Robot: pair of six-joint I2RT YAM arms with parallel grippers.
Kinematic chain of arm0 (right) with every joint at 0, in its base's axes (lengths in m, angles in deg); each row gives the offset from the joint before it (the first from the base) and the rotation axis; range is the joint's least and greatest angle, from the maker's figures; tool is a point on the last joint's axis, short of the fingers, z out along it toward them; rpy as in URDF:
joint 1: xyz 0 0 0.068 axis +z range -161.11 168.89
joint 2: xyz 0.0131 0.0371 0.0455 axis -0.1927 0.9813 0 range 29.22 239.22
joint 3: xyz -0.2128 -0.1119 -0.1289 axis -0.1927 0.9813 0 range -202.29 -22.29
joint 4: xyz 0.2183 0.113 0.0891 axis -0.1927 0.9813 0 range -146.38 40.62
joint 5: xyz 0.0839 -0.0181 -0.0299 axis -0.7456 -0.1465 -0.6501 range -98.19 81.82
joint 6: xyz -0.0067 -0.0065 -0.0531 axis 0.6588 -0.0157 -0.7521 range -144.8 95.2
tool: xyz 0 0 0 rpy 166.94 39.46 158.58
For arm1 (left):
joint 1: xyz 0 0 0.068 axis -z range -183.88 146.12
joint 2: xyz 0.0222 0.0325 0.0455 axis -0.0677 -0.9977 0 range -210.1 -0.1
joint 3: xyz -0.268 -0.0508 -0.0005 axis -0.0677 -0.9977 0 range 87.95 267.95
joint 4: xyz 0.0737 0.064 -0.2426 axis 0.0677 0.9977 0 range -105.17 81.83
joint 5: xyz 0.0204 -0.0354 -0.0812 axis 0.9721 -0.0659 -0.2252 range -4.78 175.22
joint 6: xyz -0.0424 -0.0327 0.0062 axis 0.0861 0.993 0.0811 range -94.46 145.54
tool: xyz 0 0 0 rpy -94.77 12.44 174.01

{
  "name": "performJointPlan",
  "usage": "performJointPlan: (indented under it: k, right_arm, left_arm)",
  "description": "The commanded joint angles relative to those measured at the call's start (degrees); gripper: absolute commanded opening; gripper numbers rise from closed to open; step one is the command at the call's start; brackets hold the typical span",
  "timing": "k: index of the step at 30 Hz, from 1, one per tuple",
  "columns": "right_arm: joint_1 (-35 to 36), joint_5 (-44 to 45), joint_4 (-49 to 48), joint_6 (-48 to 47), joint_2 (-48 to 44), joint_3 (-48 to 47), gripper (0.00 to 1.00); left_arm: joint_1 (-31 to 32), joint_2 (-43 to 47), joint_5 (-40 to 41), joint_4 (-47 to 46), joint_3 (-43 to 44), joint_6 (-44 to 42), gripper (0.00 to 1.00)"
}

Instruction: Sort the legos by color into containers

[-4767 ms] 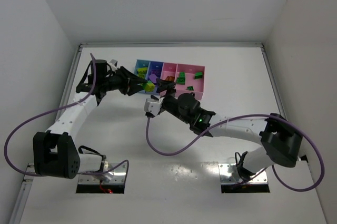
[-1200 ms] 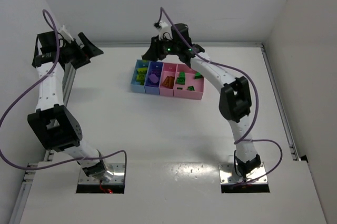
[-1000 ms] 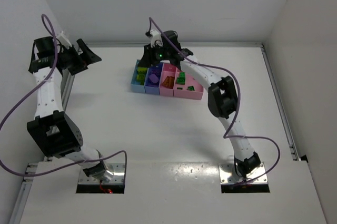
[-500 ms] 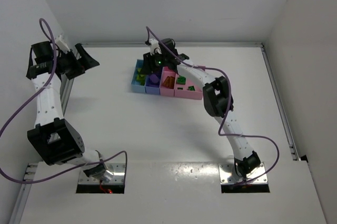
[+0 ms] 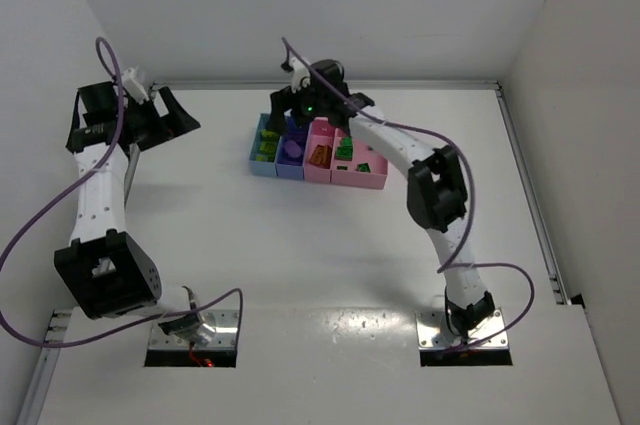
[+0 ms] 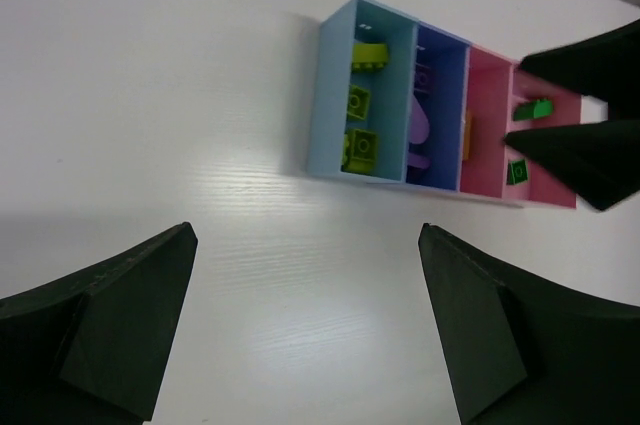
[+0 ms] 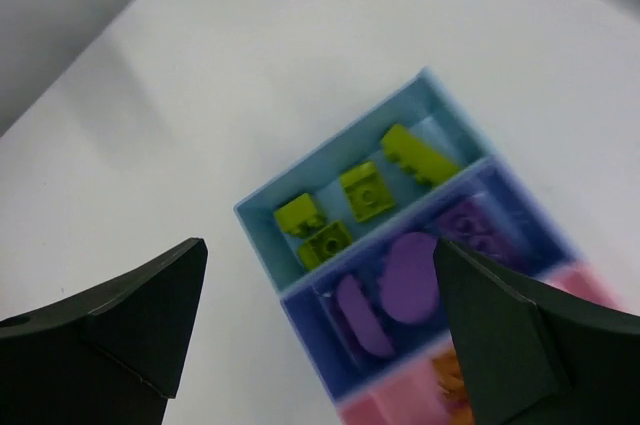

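Parking: left gripper (image 6: 305,235) sits high off to the left, well apart from the containers (image 6: 322,95), jaws fully spread and empty. I'd leave it there, out of the other arm's path.
Backing off: right gripper (image 7: 320,245) hangs above the left end of the containers, jaws spread wide with nothing between them. I judge the drop is over. I'd lift straight up before swinging away, so the fingers miss the bin walls.
Risk: a sideways exit could nudge the joined bins.
Legos: every one I can see lies inside a bin.
Containers count: four, joined in one row.
Light blue bin (image 7: 255,245): yellow-green bricks (image 7: 365,190), four in the right wrist view; the left wrist view shows only three clearly.
Blue bin (image 7: 305,345): three purple pieces, one of them a round purple piece (image 7: 405,275).
Narrow pink bin (image 6: 485,95): one orange brick (image 6: 468,135) visible, the rest too blurred.
Wider pink bin (image 5: 365,183): green bricks (image 6: 540,108), two clear, others partly hidden by the right fingers, so no total.
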Motion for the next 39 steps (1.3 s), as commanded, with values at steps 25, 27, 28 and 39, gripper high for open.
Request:
performJointPlan:
  k: [25,27,28,39]
  right_arm:
    - [-22.0,20.4,7.4,-9.8,-71.5,63.9,1.00]
    - [-22.0,18.7,2.3,-10.4,-67.9,61.7,1.00]
    - [-22.0,17.0,1.0,-10.4,-63.3,60.6,1.00]
    - [-17.8,12.0,-0.9,-9.2,-20.5,18.3,1.00]
  left_arm:
    - [18.4,-4.8,12.6,-13.1,1.9,-1.0,1.00]
    - [18.4,-3.2,14.2,-11.6,1.9,-2.2,1.00]
    - [18.4,-2.5,15.1,-11.6,1.9,-3.5,1.00]
    - [12.3,10.0,24.1,-5.5,-3.7,-8.6,1.00]
